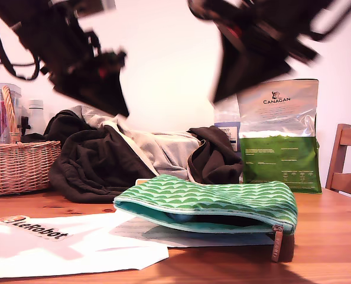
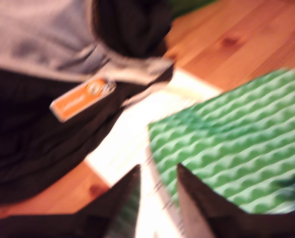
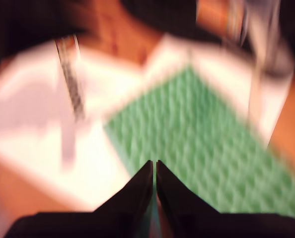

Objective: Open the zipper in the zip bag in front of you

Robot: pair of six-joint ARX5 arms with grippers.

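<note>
Pouch lies flat on the table below both my grippers, zipper gaping, pull hanging at its end. My first gripper hovers parted above its edge; my second gripper hangs pinched shut, empty, above the fabric.

Leaving open air directly above the zip bag, under two blurred arms hanging high overhead. Crowding close behind the zip bag: a heap of dark and grey clothes. Standing upright behind the zip bag, toward the exterior view's right: a silver-and-green food bag. Lying flat under and before the zip bag: white paper sheets. Sitting well apart at the exterior view's left: a wicker basket. Showing bare table beside the zip bag on the exterior view's right.
</note>
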